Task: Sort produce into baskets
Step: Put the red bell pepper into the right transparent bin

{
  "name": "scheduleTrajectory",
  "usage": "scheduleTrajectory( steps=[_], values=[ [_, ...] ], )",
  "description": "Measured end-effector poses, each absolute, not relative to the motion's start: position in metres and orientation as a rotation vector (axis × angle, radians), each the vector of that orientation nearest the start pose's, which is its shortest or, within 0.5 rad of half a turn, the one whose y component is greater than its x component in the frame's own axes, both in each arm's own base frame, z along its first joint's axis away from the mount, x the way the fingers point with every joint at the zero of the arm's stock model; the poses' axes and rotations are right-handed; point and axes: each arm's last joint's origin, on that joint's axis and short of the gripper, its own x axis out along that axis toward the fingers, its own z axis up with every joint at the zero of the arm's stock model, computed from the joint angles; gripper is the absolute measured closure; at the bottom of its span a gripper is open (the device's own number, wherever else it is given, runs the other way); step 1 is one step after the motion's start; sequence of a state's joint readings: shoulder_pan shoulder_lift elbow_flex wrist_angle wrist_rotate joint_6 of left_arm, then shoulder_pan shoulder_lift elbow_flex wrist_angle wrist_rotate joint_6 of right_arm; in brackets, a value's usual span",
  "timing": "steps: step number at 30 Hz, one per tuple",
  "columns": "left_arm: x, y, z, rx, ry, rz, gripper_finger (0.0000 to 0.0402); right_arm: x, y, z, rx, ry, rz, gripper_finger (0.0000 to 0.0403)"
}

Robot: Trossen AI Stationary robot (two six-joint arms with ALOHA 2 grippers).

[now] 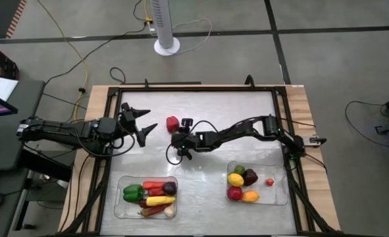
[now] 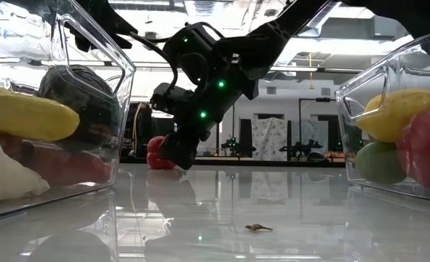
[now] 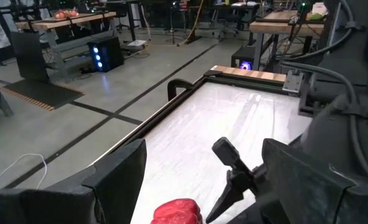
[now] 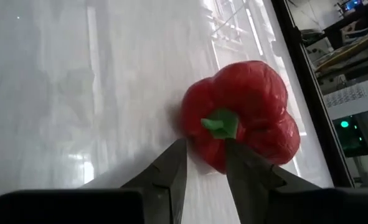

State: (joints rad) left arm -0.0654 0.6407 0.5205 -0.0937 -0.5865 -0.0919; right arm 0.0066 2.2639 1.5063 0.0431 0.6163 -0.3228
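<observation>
One red pepper lies stem-first just ahead of the right gripper, whose slightly parted, seemingly empty fingers point at it.

A red pepper with a green stem lay on the glossy white table, its stem end facing the camera. The right claw pointed at it with its two dark fingers slightly parted, their tips just at the pepper's near side, below the stem.
</observation>
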Motion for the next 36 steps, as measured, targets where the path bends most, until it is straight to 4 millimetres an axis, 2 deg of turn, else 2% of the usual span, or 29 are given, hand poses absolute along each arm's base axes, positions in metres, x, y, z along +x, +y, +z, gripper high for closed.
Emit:
scheduleTrajectory(
  steps=[20,31,36],
  values=[
    [0.149,0.006,0.272,-0.021,0.18,0.528,0.0095,0.48,0.007,0.126,-0.63,0.746,-0.417,0.0269],
    [0.149,0.006,0.272,-0.022,0.18,0.528,0.0095,0.482,0.002,0.127,-0.644,0.738,-0.368,0.0269],
    [0.149,0.006,0.272,-0.022,0.179,0.528,0.0095,0.482,-0.01,0.127,-0.636,0.745,-0.371,0.0269]
  ],
)
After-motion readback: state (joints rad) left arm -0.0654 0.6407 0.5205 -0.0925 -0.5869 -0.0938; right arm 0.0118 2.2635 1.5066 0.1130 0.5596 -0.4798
